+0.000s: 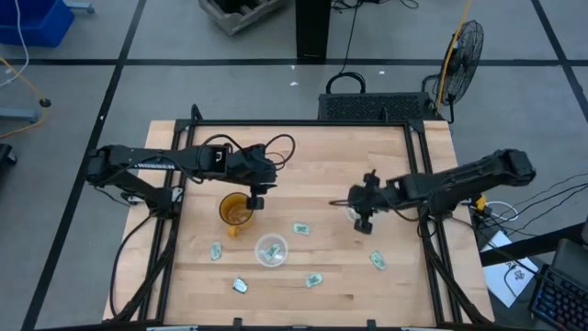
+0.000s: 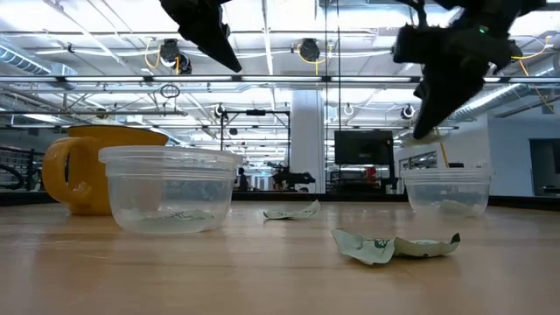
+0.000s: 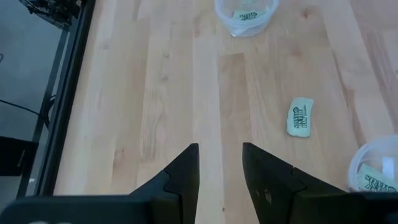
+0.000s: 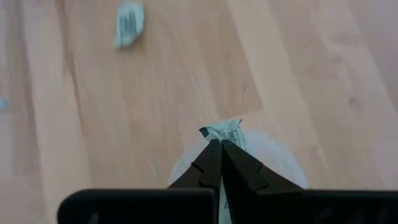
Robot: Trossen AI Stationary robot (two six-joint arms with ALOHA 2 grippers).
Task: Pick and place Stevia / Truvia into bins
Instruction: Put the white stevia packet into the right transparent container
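My right gripper point(image 4: 221, 144) is shut on a pale green-and-white Stevia sachet point(image 4: 222, 131) directly above a clear cup point(image 4: 280, 163), which in the high view is the cup point(image 1: 352, 213) on the table's right. In the low view this gripper point(image 2: 426, 129) hangs above that cup point(image 2: 448, 189). My left gripper point(image 3: 221, 167) is open and empty, raised over the wood beside the amber mug point(image 1: 234, 210). A second clear cup point(image 1: 271, 249) stands near the table's middle with a sachet in it point(image 3: 373, 180). Loose sachets point(image 1: 300, 228) point(image 1: 378, 261) point(image 1: 313, 279) lie flat on the table. My right gripper pinches the sachet between its two fingertips, coming from above and pointing down. Only a crumpled end point(image 4: 225, 129) shows past the tips; the fingers hide the rest. The sachet is lifted clear, over the cup's opening.
The amber mug point(image 2: 87, 171) stands left of the middle cup point(image 2: 166, 188). More sachets lie toward the near edge point(image 1: 215, 250) point(image 1: 240, 286). The right cup holds a sachet point(image 3: 247, 14). A black frame point(image 1: 423, 184) borders the table. Bare wood lies between the two arms.
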